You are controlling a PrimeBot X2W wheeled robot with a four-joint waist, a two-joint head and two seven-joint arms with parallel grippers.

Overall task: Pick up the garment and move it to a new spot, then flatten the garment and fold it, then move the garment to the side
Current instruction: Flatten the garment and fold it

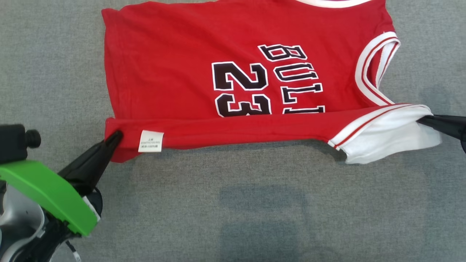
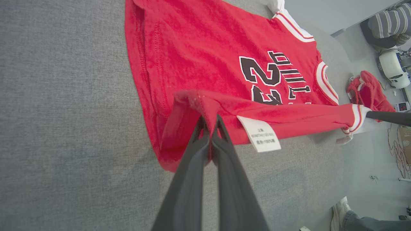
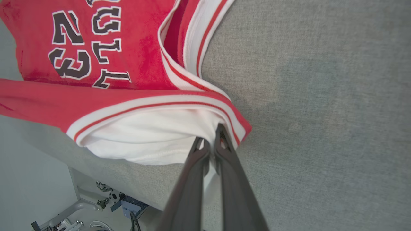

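Lettering (image 1: pixel 240 89) half under garment (image 1: pixel 164 65) fold

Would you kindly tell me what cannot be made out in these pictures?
Head view: jersey neckline, cut off by the top edge.
Head view: lettering bottom, under the folded-over flap.
Left wrist view: tag print, too small.
Head view: right gripper body, cut off by the right edge.

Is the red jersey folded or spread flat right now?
Partly folded: the near edge of the red basketball jersey is turned over its front, covering part of the 23, pinched by the left gripper and right gripper.
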